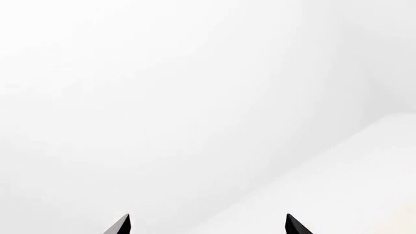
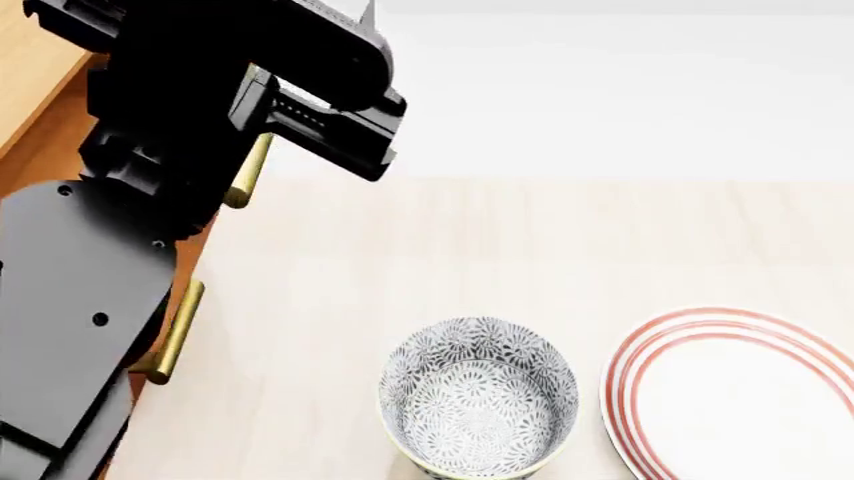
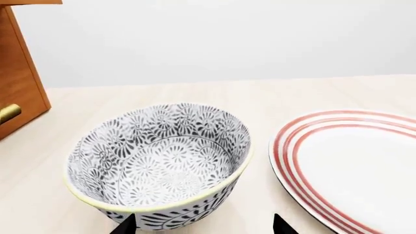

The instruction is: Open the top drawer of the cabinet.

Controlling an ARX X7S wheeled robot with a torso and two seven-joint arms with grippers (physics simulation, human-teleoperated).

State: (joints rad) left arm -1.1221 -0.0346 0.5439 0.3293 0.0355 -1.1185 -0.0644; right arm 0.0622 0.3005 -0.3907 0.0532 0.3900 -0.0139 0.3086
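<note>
Fingertips (image 1: 123,225) of the left gripper (image 1: 208,225) show in its wrist view as two dark points set wide apart, so the jaws stand released, with nothing between them but blank white surface. No part of the cabinet appears in that view. In the head view the left arm (image 2: 94,300) lies along the cabinet (image 2: 40,110), the orange-brown wooden block at the table's left end, and the arm's black wrist body covers much of the cabinet's front. A brass handle (image 2: 250,170) sticks out from under the wrist; a second brass handle (image 2: 176,335) shows nearer the camera, beside the arm's lower link. Whether the fingers touch either handle cannot be told, since they are hidden there. Which drawer each bar belongs to is not clear from this angle.

Away from the cabinet, on the pale wooden table (image 2: 534,240), stands a patterned bowl (image 2: 478,395), upright, and just beyond it, farther from the cabinet, a red-rimmed plate (image 2: 734,395). The bowl and the plate sit close together but apart.

The right gripper (image 3: 202,225) shows two dark tips well separated, released, hovering just before the bowl's near wall.
</note>
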